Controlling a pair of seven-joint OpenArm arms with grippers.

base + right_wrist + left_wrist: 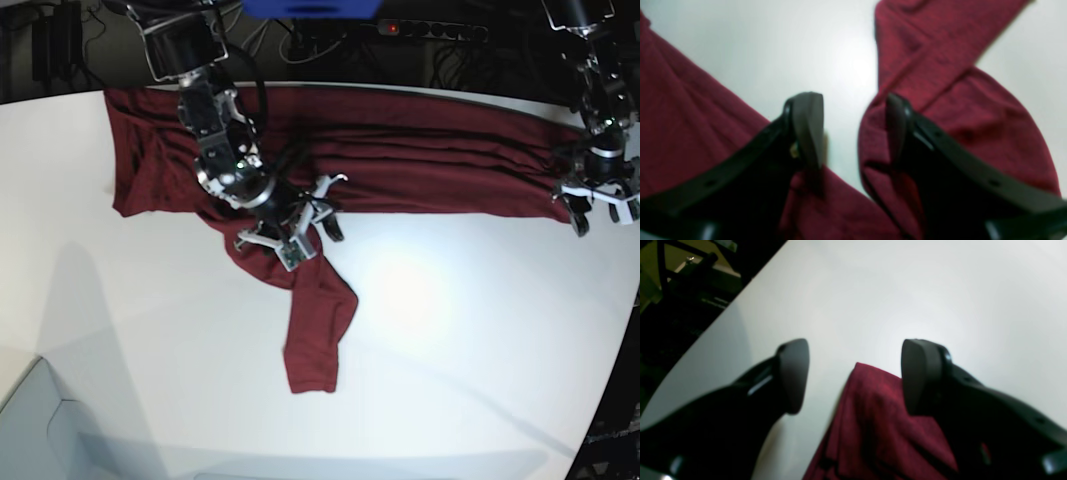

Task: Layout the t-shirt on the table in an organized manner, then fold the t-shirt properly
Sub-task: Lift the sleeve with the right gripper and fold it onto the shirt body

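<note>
Both my tools stand wide, gripping nothing: right tool (pixel 300 228) over the dark red soft t-shirt (pixel 400 150), left tool (pixel 598 210) at its corner on the white surface (pixel 450 350).

White table (pixel 480 330) carries maroon t-shirt (pixel 400 150), spread along far edge

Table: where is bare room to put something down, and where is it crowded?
The table is bare in front, on both sides of the t-shirt part hanging toward the near edge. The far strip is crowded: cloth spans it, the right gripper is over it, and the left gripper is at its end.
</note>
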